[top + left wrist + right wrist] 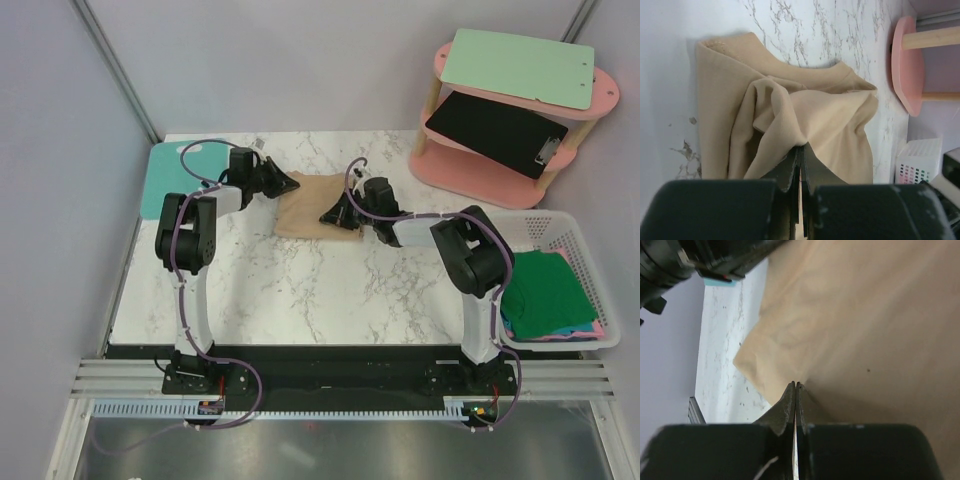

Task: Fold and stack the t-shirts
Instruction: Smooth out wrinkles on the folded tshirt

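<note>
The tan t-shirt (312, 205) lies partly folded on the marble desk (300, 290), towards its far side, between the two arms. The left jaws are pressed together on a bunched ridge of cloth near the shirt's far left corner, and the fabric gathers into folds right at their tips. The right jaws are likewise closed, pinching the shirt's edge at its near right side. A green garment (545, 290) sits in the white basket (575, 232) at the desk's right, well apart.
</note>
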`<control>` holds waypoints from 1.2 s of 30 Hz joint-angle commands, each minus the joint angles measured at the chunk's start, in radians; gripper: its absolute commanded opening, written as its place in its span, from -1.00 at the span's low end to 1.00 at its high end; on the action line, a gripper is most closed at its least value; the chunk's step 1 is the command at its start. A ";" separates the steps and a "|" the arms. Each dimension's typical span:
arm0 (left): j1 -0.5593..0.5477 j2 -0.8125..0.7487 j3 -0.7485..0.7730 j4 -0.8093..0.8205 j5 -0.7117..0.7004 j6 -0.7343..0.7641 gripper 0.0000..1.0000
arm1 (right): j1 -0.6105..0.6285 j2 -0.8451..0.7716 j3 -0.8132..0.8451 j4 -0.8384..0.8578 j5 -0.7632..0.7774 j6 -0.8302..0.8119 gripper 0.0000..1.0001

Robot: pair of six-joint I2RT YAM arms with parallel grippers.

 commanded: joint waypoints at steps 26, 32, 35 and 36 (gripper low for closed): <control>0.056 -0.295 -0.385 0.309 0.164 -0.118 -0.96 | -0.001 -0.073 -0.144 0.037 -0.019 -0.033 -1.00; 0.033 -0.378 -0.589 0.440 0.196 -0.184 -0.96 | -0.007 -0.005 0.003 -0.010 -0.010 -0.051 -1.00; 0.007 -0.378 -0.624 0.465 0.208 -0.190 -0.96 | -0.026 0.040 0.082 -0.026 0.001 -0.062 -1.00; -0.004 -0.373 -0.636 0.472 0.208 -0.189 -0.96 | -0.030 0.067 0.102 -0.029 0.004 -0.068 -1.00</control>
